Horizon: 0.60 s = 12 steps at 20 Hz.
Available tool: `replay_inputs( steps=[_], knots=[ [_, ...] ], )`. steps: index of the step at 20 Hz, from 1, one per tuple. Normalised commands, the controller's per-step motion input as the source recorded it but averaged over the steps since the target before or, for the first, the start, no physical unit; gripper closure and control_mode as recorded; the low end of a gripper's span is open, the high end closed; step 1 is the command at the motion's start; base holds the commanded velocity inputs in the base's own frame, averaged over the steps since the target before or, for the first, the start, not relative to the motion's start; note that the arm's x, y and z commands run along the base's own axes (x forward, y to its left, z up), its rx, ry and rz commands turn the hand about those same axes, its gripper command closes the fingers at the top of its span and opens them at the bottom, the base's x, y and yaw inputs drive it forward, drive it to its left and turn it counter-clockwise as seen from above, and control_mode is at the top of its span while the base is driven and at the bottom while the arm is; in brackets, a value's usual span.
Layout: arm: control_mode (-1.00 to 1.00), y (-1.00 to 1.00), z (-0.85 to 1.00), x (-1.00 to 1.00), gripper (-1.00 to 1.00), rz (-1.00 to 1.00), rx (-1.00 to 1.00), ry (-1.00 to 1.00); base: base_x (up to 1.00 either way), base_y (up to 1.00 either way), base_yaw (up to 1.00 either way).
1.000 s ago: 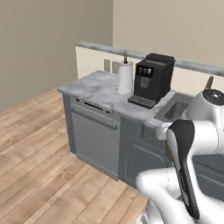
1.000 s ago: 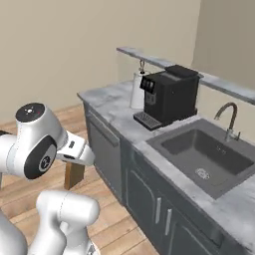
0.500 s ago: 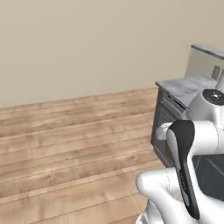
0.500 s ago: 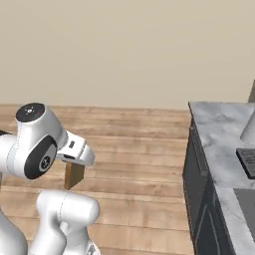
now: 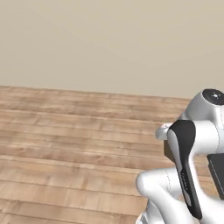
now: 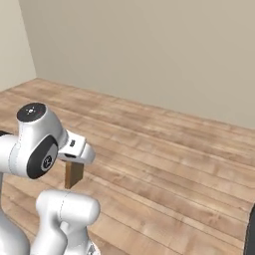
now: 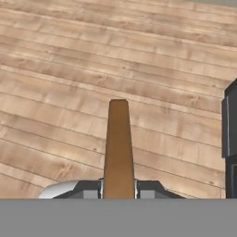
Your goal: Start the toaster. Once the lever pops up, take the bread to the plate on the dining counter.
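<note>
Wooden floorboards (image 7: pixel 55 69) lie beneath the thin golden-brown bread (image 7: pixel 118 148), clamped edge-on in the tool (image 7: pixel 118 187).

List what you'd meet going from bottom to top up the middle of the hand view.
Pincer shut on the bread → bread, seen edge-on and rising from between the fingers → wooden plank floor beyond its top end.

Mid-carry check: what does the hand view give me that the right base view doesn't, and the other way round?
Hand view alone: the bread seen edge-on, clamped between the gripper fingers, and a dark cabinet edge at the right. Right base view alone: the beige walls meeting in a corner, and the arm above the slice. Both share the bread and the wooden floor.
</note>
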Motion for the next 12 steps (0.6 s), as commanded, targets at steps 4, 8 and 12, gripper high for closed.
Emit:
replay_inputs(
  steps=[4,8,12],
  knots=[
    [1.0,0.0,0.0,0.0,1.0,0.0,0.0,0.0,0.3,0.45,0.04],
    [1.0,0.0,0.0,0.0,1.0,0.0,0.0,0.0,0.47,0.23,-0.09],
    [1.0,0.0,0.0,0.0,1.0,0.0,0.0,0.0,0.96,0.01,-0.33]
  ],
)
